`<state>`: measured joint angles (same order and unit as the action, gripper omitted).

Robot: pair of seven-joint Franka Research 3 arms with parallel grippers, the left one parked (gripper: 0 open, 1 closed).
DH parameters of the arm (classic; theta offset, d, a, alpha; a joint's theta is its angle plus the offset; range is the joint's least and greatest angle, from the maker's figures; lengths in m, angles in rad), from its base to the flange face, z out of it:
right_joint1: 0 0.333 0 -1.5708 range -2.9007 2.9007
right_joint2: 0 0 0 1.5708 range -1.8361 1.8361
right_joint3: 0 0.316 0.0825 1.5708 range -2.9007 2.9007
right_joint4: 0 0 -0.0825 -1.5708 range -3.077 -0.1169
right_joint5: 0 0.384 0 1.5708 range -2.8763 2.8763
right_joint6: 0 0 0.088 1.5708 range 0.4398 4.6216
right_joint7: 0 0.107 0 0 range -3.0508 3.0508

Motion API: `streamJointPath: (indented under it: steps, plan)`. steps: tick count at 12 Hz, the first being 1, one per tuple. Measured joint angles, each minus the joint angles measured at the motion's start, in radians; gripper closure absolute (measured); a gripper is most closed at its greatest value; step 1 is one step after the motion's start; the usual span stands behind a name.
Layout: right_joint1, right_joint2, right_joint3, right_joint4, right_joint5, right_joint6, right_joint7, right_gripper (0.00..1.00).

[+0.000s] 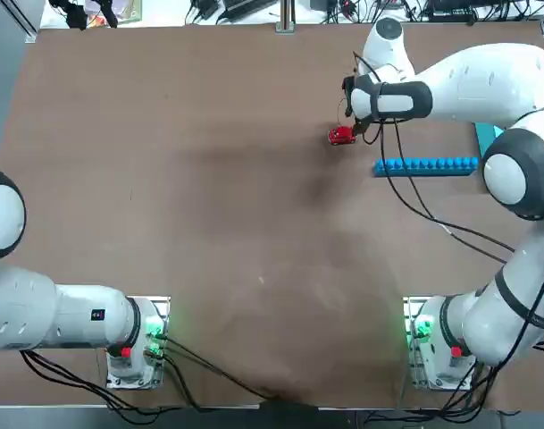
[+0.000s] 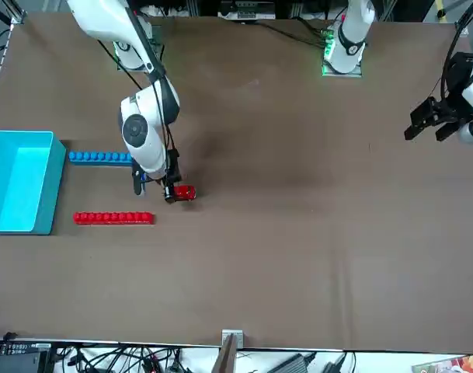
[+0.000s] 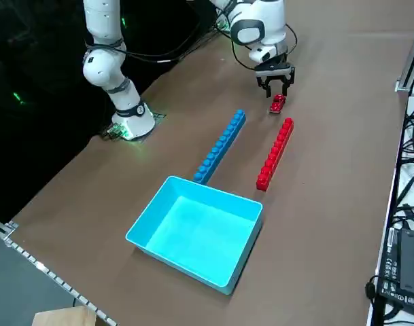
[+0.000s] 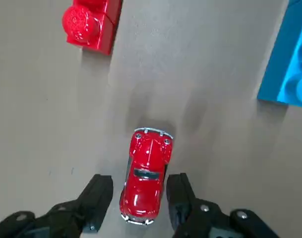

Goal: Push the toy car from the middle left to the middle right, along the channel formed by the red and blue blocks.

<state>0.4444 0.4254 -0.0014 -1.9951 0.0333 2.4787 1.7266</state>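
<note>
Red and small, the car sits on the table between the spread fingers of the right arm, which appear to touch neither side, likely set astride to keep it straight. Ahead of the fingers, the red bar and blue bar stand apart, apparently to guide the car through the channel.

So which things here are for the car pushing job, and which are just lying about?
For the job:
- red toy car
- long blue block bar
- long red block bar
- right gripper, around the car, open

Just lying about:
- light-blue box, near the ends of the bars
- piece of wood, off the table's corner
</note>
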Motion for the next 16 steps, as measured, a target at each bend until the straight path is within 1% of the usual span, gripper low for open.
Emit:
streamJointPath:
  steps: [4,5,11,13,16]
  plan:
    - [0.000,0.023,0.000,0.000,0.000,0.030,0.005,0.33]
    - [0.000,0.028,0.000,0.000,0.000,0.035,0.006,0.36]
    - [0.000,0.041,0.000,0.000,0.000,0.051,0.020,0.38]
    - [0.000,0.052,0.000,0.000,0.000,0.059,0.030,0.41]
    - [0.000,0.065,0.000,0.000,0.000,0.065,0.032,0.43]
